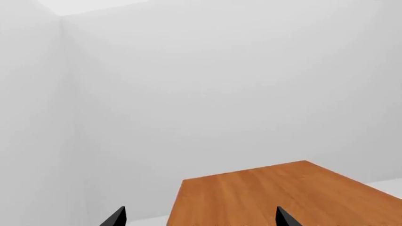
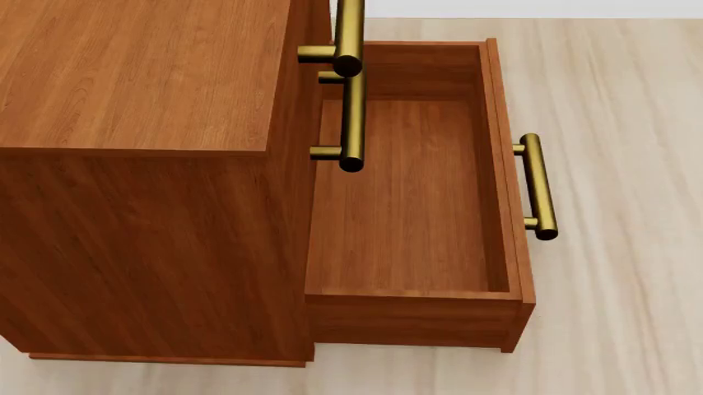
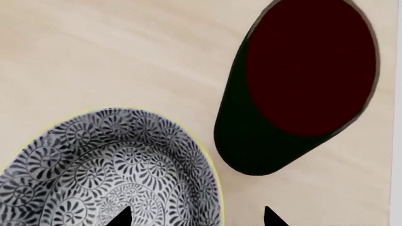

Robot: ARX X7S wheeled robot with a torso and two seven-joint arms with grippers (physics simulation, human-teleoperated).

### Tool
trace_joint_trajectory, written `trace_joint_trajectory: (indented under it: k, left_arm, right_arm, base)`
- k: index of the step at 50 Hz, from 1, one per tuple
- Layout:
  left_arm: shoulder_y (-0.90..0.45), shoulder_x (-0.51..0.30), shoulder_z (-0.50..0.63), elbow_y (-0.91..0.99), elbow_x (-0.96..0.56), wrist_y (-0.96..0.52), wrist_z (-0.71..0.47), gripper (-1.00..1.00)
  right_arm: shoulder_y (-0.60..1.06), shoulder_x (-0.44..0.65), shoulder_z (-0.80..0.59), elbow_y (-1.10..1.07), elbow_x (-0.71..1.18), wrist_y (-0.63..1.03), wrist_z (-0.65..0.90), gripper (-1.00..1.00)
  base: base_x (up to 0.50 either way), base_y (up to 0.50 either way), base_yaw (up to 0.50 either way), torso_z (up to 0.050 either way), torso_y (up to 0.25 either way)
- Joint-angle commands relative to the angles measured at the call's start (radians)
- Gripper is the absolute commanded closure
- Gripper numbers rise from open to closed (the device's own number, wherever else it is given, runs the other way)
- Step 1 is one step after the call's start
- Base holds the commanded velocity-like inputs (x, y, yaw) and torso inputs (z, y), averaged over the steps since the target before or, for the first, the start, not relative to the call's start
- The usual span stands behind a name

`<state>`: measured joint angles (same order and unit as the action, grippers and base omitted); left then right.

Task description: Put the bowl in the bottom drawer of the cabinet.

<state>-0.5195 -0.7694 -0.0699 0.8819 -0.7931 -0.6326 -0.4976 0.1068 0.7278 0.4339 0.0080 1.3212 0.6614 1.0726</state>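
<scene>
Head view: boxy reddish-brown wood-grain cabinet (image 2: 143,164) stands on pale wood floor (image 2: 626,271), its long shallow bottom drawer (image 2: 412,206) pulled out, inside bare, brass bar handle (image 2: 536,186) on its front. Two upper brass handles (image 2: 349,90) stick out above it. No arms in this view.

Right wrist view: right claw (image 3: 196,217) points down, only two black fingertips (image 3: 120,218) showing, spread apart, one tip over the small round patterned ceramic bowl (image 3: 107,169) with yellowish rim, gripping nothing visible. Bowl sits on a pale wooden surface (image 3: 125,56), just beside a dark bottle (image 3: 295,84).

Left wrist view: left claw (image 1: 199,217) is raised, aimed at a white wall (image 1: 220,84) past a reddish-brown wooden top (image 1: 276,197), tips apart, empty.
</scene>
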Motion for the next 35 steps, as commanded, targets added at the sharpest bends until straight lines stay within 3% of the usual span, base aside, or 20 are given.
trace_joint_trajectory:
  k: [1, 15, 16, 35]
  left_arm:
    - [-0.002, -0.002, 0.004, 0.001, -0.004, 0.0, -0.004, -1.0]
    - [-0.017, 0.001, 0.026, -0.006, 0.003, -0.002, -0.007, -1.0]
    - [-0.018, 0.002, 0.029, -0.008, 0.006, -0.001, -0.007, -1.0]
    - [-0.017, -0.002, 0.031, -0.009, 0.006, 0.005, -0.01, -1.0]
  right_arm:
    - [0.008, -0.009, -0.014, 0.034, -0.019, -0.011, -0.022, -1.0]
    - [0.008, -0.012, -0.007, 0.047, -0.015, -0.012, -0.017, -1.0]
    - [0.007, -0.009, -0.01, 0.044, -0.02, -0.011, -0.013, 1.0]
    - [0.002, -0.007, -0.002, 0.03, -0.004, -0.004, -0.016, 1.0]
  base:
    - [0.0, 0.0, 0.0, 0.0, 0.0]
    - [0.0, 0.0, 0.0, 0.0, 0.0]
    - [0.0, 0.0, 0.0, 0.0, 0.0]
    - [0.0, 0.0, 0.0, 0.0, -0.001]
